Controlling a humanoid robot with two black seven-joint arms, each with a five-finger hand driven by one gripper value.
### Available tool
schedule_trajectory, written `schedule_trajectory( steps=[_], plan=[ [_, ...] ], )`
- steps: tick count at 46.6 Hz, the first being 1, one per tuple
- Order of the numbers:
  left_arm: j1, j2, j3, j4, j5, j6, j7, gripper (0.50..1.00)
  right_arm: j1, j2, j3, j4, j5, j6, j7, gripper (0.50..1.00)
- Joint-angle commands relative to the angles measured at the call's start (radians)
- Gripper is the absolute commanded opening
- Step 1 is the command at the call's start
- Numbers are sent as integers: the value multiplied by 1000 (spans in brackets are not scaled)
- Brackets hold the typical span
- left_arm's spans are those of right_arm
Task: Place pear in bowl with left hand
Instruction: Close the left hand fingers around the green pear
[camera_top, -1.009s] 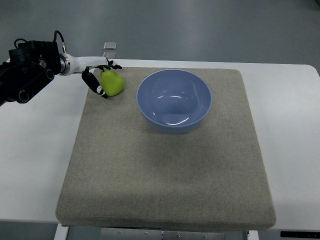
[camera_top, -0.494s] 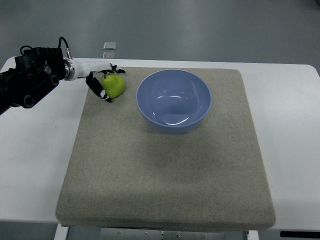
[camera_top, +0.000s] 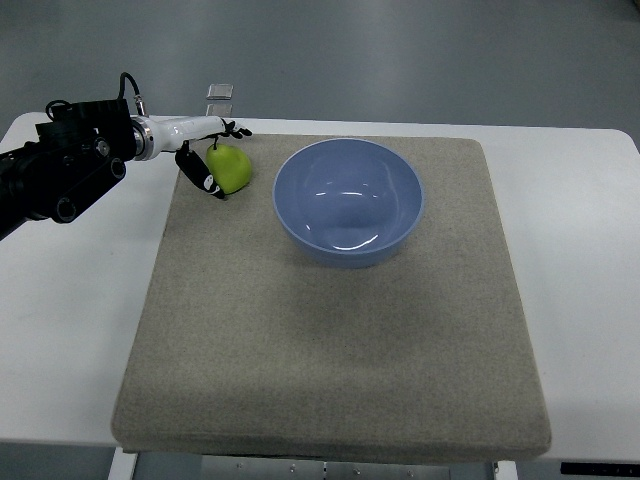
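Left hand (camera_top: 208, 152) comes in from the left edge at the far left corner of the mat, and its dark fingers (camera_top: 199, 172) are curled around the green pear (camera_top: 229, 167), one digit down the pear's left flank, others hooked over the top by the stem. From this steep top view, the only one there is, it reads as a loose cage closing on the fruit, though whether the pads are truly pressing the skin is too small to tell. The right hand is nowhere in the picture.

The pear sits on the grey mat (camera_top: 330, 340) near its far left corner, stem end pointing away and a little left, just beside the blue bowl (camera_top: 349, 201) but not touching it. The bowl stands empty and upright on the mat, and the mat lies on the white counter (camera_top: 70, 320). A small clear block (camera_top: 220, 92) rests at the far edge of the counter, well out of the way.

How will it handle? A pear like this looks light, firm and smooth-skinned, so likely slippery, and its tapered neck would squirt out of a pinch. Best bet is the fat belly, fingers wrapped on opposite sides below the widest part. The bowl looks glossy and hard, so a low release over the middle seems wise, since the fruit could roll or bounce
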Motion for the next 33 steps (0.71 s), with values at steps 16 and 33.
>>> schedule_trajectory(
  steps=[16, 33],
  plan=[
    [-3, 12, 1, -4, 45, -3, 0, 500, 0, 0, 0, 0, 0, 0, 0, 926],
    [-46, 55, 1, -42, 37, -34, 0, 500, 0, 0, 0, 0, 0, 0, 0, 926]
  ],
)
